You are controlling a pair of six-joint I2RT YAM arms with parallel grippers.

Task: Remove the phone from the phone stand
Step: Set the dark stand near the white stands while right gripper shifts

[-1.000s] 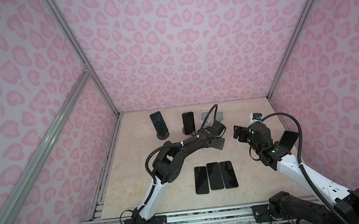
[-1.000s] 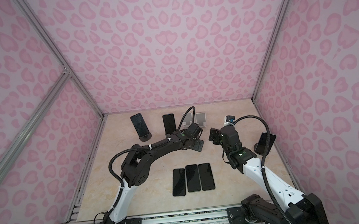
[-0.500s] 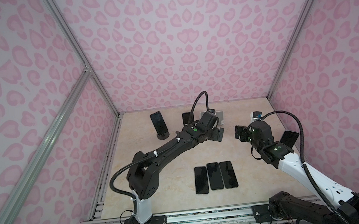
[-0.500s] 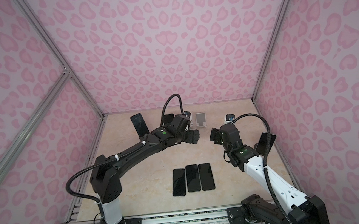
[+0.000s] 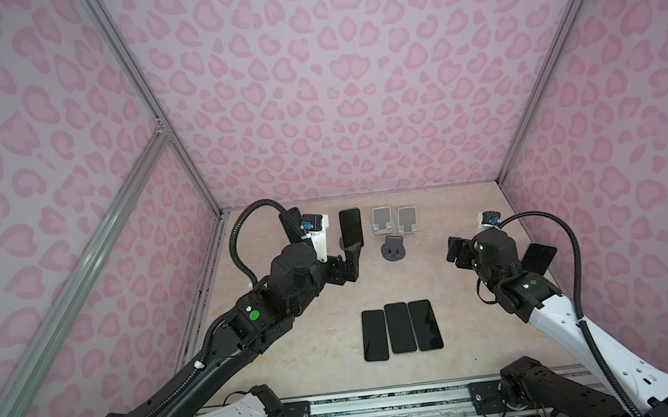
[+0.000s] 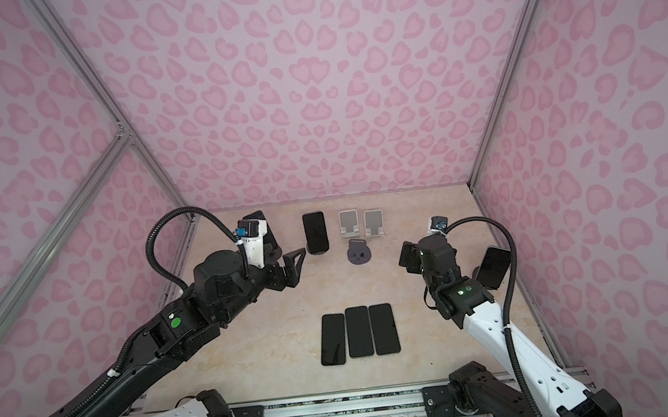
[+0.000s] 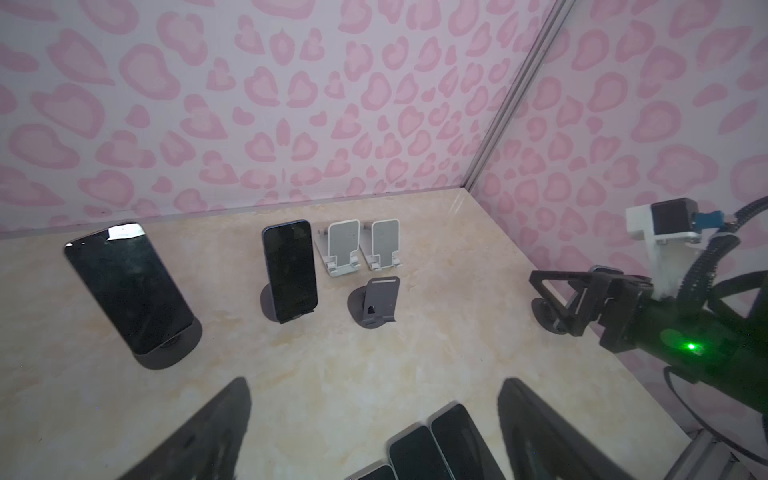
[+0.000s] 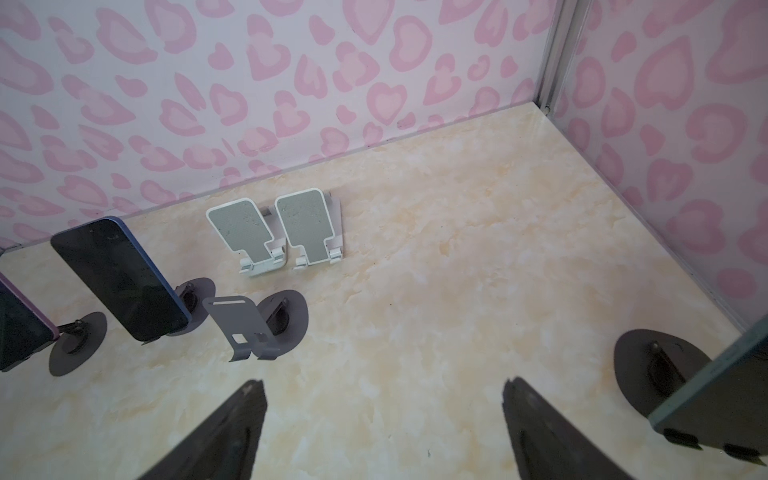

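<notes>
Now | left jaws: wide apart, empty | right jaws: wide apart, empty | phone: leans upright on its phone stand, roughly 12 o'clock of left jaws, near, not touching | judgement: left arm nearer, long axis near-vertical

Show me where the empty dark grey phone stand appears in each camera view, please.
Top view: empty grey stand, just in front of the white stands.
Top view: stand in the same spot.
Left wrist: stand beside the standing phone.
Right wrist: stand beside that phone.
Shared landmark: the two white stands behind it.
</notes>
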